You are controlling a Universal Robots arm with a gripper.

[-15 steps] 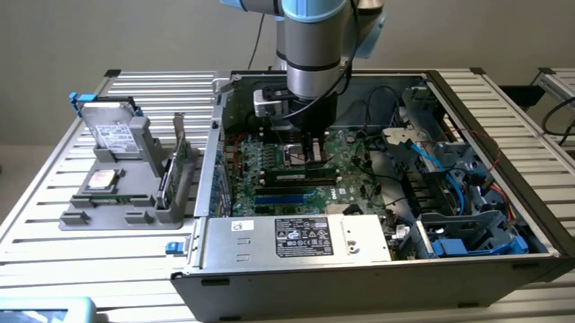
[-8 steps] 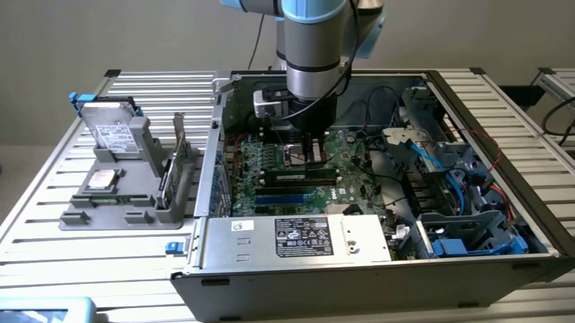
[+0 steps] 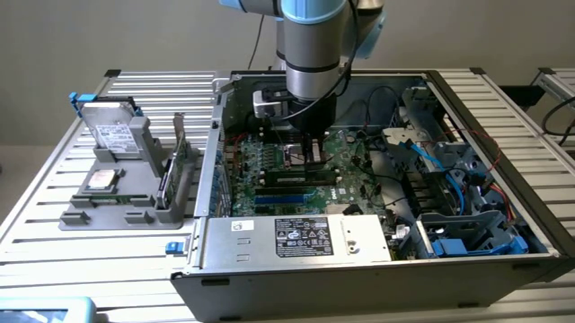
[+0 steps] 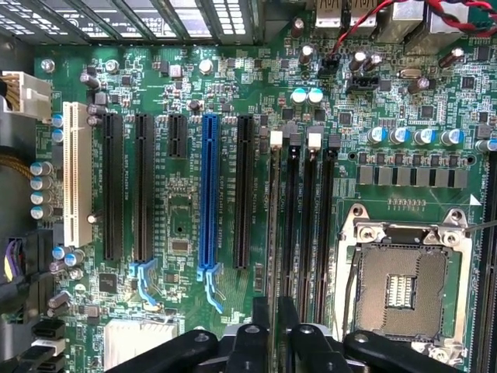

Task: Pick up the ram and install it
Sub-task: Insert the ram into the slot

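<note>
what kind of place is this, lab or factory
Probably a robotics lab bench for computer assembly: an open computer case on a slatted metal table, the gripper over its motherboard, a grey fixture holding a hard drive.

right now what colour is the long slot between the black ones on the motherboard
Blue; the long plastic slot shows best in the wrist view.

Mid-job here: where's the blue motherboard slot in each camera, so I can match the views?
Exterior view: the blue slot sits between the labelled metal box and the gripper.
Wrist view: the blue slot runs lengthwise among black expansion slots.
Shared landmark: the black memory slots, parallel to it in both.
</note>
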